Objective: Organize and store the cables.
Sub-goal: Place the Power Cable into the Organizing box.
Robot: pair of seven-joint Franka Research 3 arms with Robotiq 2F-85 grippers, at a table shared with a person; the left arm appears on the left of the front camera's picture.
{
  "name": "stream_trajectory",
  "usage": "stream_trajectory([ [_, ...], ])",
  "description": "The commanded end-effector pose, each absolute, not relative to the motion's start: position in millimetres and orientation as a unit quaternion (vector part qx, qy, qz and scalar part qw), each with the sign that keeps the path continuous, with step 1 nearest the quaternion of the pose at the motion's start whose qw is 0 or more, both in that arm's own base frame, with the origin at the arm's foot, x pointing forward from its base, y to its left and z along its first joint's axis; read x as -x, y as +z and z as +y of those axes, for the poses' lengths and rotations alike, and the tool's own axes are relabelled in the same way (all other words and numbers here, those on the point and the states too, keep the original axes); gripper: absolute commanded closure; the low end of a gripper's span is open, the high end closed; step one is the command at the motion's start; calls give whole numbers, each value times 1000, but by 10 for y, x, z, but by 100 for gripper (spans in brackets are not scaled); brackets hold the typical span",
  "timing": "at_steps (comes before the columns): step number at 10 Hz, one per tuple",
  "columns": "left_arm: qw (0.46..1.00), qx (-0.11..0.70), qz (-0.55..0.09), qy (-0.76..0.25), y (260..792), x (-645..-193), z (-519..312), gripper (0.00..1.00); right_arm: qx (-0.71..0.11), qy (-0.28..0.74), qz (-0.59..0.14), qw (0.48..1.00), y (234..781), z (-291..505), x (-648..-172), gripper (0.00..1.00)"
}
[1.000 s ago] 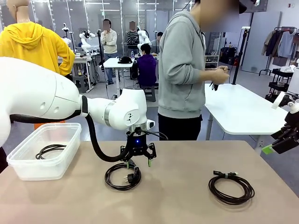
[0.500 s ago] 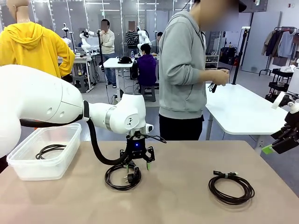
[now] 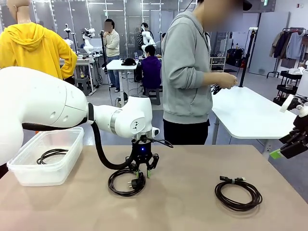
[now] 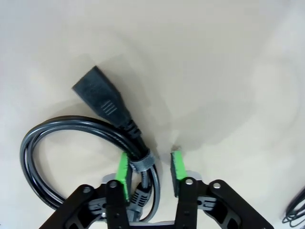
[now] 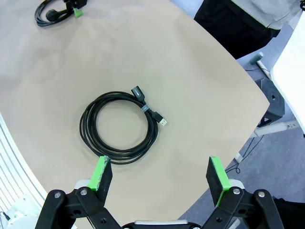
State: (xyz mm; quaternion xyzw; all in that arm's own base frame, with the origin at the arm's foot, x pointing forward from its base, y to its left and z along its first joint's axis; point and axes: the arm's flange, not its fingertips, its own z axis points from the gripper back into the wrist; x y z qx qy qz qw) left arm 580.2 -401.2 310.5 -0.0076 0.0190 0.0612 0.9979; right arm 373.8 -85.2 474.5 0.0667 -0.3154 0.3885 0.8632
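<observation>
Three cables [image 3: 52,155] [image 3: 126,183] [image 3: 238,193], one in bin [image 3: 38,174], two on table [image 3: 187,168], left jaws narrow around one, right jaws wide

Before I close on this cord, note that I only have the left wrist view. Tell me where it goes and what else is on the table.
Observer: A clear plastic container sits at the left end of the table, one coiled cable already in it.
Operator: Give me the rest of the table.
Observer: A second cable, tied, lies toward the right side.
Operator: Report the right arm.
Observer: The right gripper is open and empty, up by the right edge.
</observation>
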Motion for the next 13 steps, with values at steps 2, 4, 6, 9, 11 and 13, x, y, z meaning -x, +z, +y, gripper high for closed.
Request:
stream_trajectory([
  [2, 996, -7, -17, 83, 3135, -5838, -4018, 100, -67, 380, -307, 870, 4759, -827, -3736, 0],
  [4, 996, -10, -22, 81, 3129, -5835, -4019, 100, -67, 380, -307, 870, 4759, -827, -3736, 0],
  [6, 996, -12, -29, 80, 3193, -5812, -3999, 100, -67, 380, -307, 870, 4759, -827, -3736, 0],
  [9, 993, -26, -108, 27, 4139, -5503, -3868, 100, -67, 380, -307, 870, 4759, -827, -3736, 0],
  [11, 988, -58, -142, 6, 4542, -5294, -3881, 100, -67, 380, -307, 870, 4759, -827, -3736, 0],
  [13, 985, -68, -160, 1, 4682, -5185, -3940, 100, -67, 380, -307, 870, 4759, -827, -3736, 0],
])
